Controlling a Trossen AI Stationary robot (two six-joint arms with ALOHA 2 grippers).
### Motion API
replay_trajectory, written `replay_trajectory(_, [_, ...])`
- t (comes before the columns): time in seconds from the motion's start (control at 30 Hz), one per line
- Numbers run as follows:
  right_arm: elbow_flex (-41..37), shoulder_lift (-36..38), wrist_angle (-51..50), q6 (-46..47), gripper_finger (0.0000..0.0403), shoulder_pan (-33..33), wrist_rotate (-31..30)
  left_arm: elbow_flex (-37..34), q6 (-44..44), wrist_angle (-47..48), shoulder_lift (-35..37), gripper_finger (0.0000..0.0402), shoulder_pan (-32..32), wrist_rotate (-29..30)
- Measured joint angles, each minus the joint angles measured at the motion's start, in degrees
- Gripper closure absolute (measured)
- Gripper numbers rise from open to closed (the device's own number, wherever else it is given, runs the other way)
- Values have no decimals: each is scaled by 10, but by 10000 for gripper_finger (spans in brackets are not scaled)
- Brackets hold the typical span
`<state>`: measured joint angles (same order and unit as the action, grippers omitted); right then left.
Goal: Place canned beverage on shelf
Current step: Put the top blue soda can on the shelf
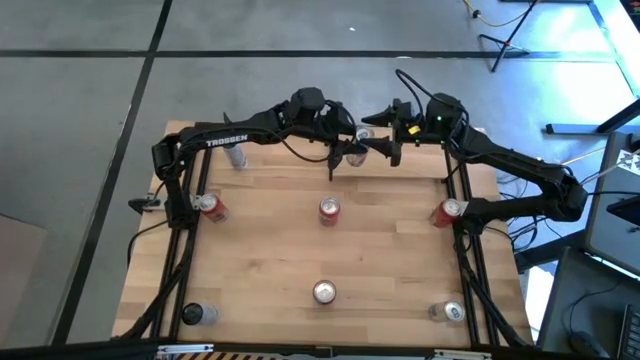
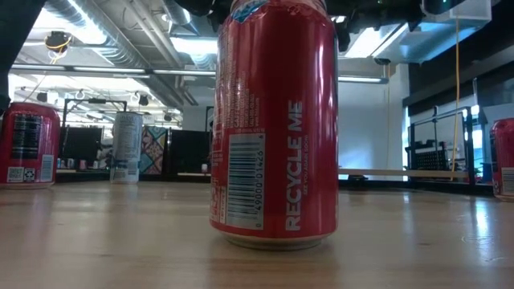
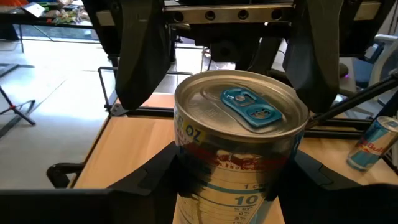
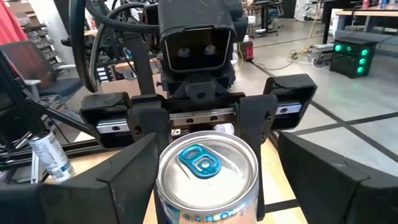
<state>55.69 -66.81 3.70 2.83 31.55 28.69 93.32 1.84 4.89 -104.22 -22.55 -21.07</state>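
Observation:
A silver beverage can [image 3: 242,124] with a blue tab hangs upright above the table's far middle [image 1: 363,133]. My left gripper [image 3: 239,180] comes from the table's left and is shut on it. My right gripper [image 4: 211,186] faces it from the table's right and is open. Its two fingers [image 4: 124,180] stand wide on either side of the can [image 4: 208,168], and I see no touch. In the high view the two grippers meet nose to nose, left [image 1: 350,140] and right [image 1: 385,140]. I cannot pick out the shelf in these views. My left gripper pinches the can's side wall [image 3: 186,155], a little below the top rim, between its two fingers [image 3: 149,180]. The fingers come level from the table's left, one on each side of the can. The can stands upright in the hold, tab up, lifted clear of the table.
Several cans stand upright on the wooden tabletop [image 1: 260,260]: red ones at the middle [image 1: 329,210], near middle [image 2: 273,120], left [image 1: 210,207] and right [image 1: 447,212], a silver one far left [image 1: 237,157]. Black rails [image 1: 470,270] run along both sides.

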Motion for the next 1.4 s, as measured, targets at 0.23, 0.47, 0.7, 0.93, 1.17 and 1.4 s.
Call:
replay_trajectory(0.23, [-2,2,22,54,69,0,5,1,-4,-10,0,217,0,3])
replay_trajectory(0.47, [-4,1,2,44,42,-1,9,4,-6,-17,4,217,-2,5])
replay_trajectory(0.7, [-3,1,59,29,47,-1,-16,4,-13,-12,4,217,-3,-5])
replay_trajectory(0.93, [-3,-7,43,24,105,-1,-18,3,-13,-11,3,217,-3,-8])
replay_trajectory(1.17, [-3,-10,52,12,193,-1,-17,3,-14,-12,3,198,-4,-8])
replay_trajectory(1.4, [-3,-10,53,14,198,-1,-21,3,-29,29,23,113,-7,7])
